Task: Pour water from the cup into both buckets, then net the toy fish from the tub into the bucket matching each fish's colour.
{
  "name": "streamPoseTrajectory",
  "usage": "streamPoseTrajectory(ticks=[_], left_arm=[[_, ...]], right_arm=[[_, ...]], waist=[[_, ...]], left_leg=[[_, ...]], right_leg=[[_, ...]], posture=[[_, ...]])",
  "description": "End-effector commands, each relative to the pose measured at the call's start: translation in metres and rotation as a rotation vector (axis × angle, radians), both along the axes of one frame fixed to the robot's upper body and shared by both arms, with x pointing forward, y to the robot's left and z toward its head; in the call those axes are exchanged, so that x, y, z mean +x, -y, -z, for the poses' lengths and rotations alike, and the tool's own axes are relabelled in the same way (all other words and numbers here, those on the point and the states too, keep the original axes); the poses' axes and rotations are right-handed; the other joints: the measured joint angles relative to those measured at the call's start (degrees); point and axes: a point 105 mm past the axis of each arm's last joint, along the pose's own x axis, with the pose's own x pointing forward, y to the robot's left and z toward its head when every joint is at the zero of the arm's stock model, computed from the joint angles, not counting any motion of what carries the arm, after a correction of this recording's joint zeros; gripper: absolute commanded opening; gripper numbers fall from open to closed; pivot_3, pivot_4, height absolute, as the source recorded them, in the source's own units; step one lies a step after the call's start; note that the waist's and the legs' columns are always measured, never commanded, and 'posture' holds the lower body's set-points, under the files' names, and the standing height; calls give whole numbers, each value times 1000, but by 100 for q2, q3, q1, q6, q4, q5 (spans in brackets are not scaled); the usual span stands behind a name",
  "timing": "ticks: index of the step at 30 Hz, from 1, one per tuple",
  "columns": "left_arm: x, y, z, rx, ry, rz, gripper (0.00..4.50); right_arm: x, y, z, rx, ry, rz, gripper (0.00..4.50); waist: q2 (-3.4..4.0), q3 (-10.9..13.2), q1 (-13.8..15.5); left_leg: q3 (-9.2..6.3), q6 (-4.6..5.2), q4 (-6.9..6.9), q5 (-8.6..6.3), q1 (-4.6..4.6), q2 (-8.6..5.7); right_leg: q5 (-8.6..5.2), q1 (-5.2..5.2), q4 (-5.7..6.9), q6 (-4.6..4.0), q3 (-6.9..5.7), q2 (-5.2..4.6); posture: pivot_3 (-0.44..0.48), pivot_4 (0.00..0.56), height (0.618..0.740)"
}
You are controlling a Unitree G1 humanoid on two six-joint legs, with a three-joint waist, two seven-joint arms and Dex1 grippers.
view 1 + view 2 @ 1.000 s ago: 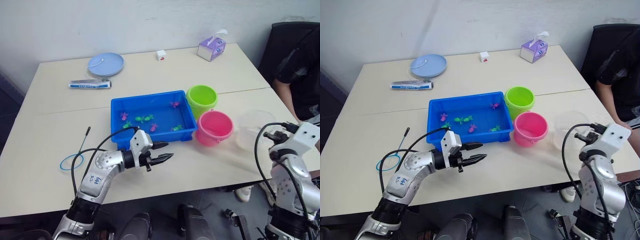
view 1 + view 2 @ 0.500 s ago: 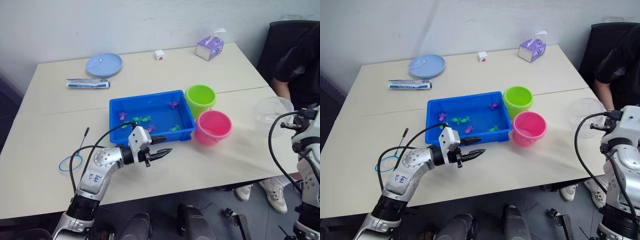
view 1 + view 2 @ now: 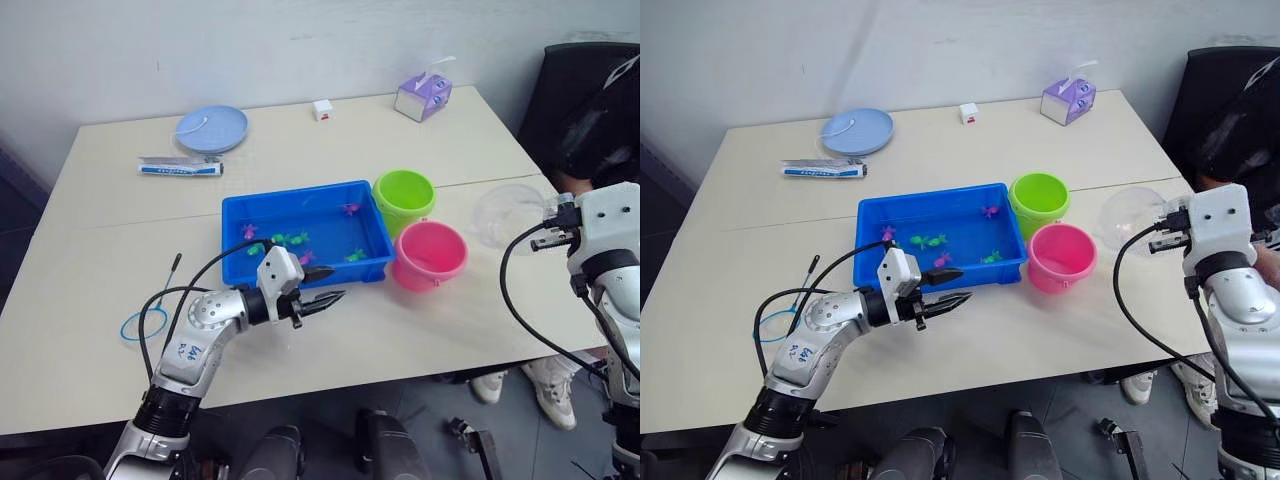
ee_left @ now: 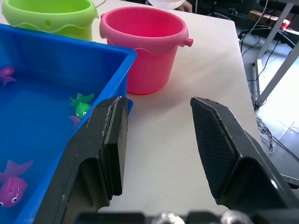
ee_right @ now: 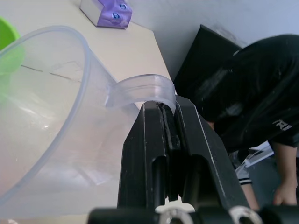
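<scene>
Cup in right gripper (by handle)

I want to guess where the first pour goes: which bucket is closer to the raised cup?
The pink bucket. It sits nearer the table's front edge, on the side where the right hand holds the cup aloft; the green bucket stands behind it.

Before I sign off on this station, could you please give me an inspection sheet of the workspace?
Surface: beige table, dry where visible.
Job's things: blue tub holds pink and green toy fish; green bucket and pink bucket upright beside it; net flat near the table's left edge; clear cup lifted and tipped.
Clutter: plate, tube, tissue box, small white cube.
Grippers: left tool open, empty; right tool shut on the cup's handle.
Cables: black loops on both arms.
Surroundings: a seated person, right.
</scene>
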Motion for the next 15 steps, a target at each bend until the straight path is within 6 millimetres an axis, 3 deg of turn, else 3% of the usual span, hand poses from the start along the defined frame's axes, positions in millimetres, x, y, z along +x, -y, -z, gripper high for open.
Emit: streamPoseTrajectory(ticks=[1,15], left_arm=[[-4,1,-13,-35,44,6,2399],[-5,2,-12,-37,41,1,2399]], right_arm=[[-4,-9,-26,-92,88,-41,632],[-1,-36,-36,-293,147,-122,632]], waist=[[0,0,0],[0,0,0]], left_leg=[[0,0,0,0,0,0],[0,-1,1,0,0,0]], right_leg=[[0,0,0,0,0,0],[0,0,0,0,0,0]], posture=[[0,150,740],[0,150,740]])
